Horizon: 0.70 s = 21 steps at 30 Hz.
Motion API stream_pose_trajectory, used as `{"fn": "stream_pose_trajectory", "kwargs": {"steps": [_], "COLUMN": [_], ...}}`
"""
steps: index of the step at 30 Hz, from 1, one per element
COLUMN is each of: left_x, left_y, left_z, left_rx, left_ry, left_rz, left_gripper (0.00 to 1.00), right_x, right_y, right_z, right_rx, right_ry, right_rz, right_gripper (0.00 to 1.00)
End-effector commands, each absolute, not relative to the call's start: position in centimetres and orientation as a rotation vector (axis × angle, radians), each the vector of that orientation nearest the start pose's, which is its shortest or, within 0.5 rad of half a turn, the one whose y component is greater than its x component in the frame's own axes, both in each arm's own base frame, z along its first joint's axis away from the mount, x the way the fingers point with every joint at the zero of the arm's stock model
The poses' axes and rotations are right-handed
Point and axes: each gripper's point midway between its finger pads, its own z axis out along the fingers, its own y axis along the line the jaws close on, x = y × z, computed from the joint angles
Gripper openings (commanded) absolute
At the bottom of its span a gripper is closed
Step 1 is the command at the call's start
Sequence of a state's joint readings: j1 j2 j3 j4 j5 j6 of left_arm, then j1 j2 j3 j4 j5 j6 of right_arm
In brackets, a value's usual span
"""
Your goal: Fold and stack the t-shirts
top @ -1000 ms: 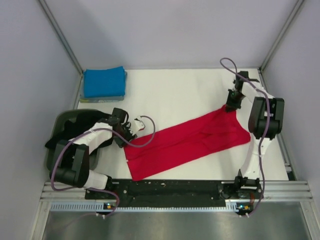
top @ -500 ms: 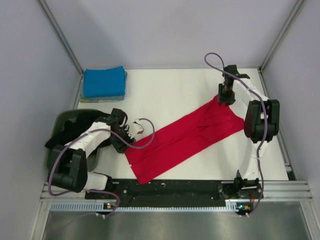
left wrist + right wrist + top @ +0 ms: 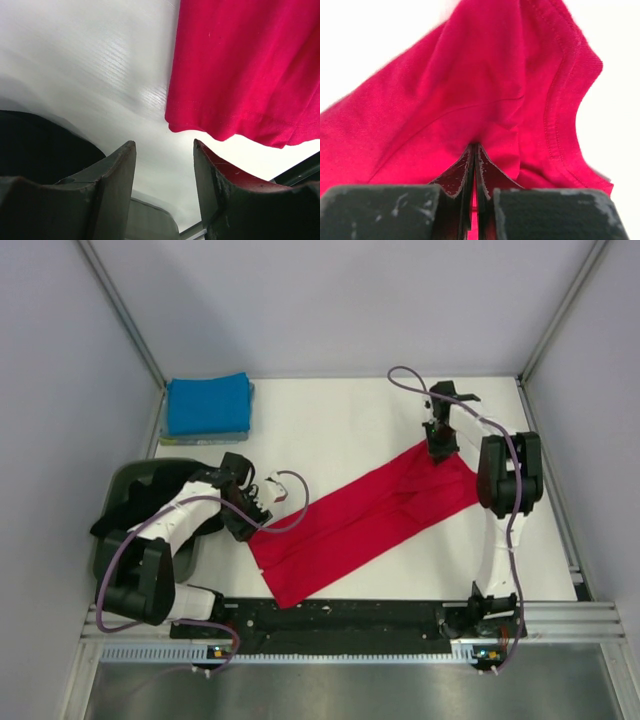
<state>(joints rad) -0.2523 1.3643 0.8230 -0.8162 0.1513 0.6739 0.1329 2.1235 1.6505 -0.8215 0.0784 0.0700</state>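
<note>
Right claw clamped on shirt, far-right end by the collar; left claw apart, empty, just left of the near-left hem. Shirt lies diagonal on counter. Risk: thin pinch slips under pull; free left end drags and bunches.

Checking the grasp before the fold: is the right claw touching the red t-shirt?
Touching. The right wrist view shows the right claw closed, with a fold of the red t-shirt pinched between its fingers.
</note>
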Motion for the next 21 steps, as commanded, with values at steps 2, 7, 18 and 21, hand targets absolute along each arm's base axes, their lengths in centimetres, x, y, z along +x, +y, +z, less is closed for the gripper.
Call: {"fn": "stream_pose_trajectory", "kwargs": {"steps": [2,7,18,21], "left_x": [22.3,22.4,22.5,22.6], "left_y": [-6.0,-6.0,-6.1,-6.1], "left_z": [4.6,4.6,4.5,4.6], "left_rx": [1.293,1.294,1.301,1.303], "left_ry": [2.581,2.578,2.574,2.573], "left_rz": [-0.154,-0.153,-0.161,-0.163], "left_gripper": [0.54,0.55,0.55,0.55], "right_x": [43.1,40.2,35.9,35.1], "right_y": [5.8,6.1,4.3,4.5], "right_z": [4.5,4.0,8.1,8.6], "right_rx": [-0.14,-0.16,-0.099,-0.1], "right_ry": [2.831,2.878,2.752,2.725], "right_rz": [-0.039,-0.025,-0.145,-0.12], "right_gripper": [0.0,0.0,0.0,0.0]}}
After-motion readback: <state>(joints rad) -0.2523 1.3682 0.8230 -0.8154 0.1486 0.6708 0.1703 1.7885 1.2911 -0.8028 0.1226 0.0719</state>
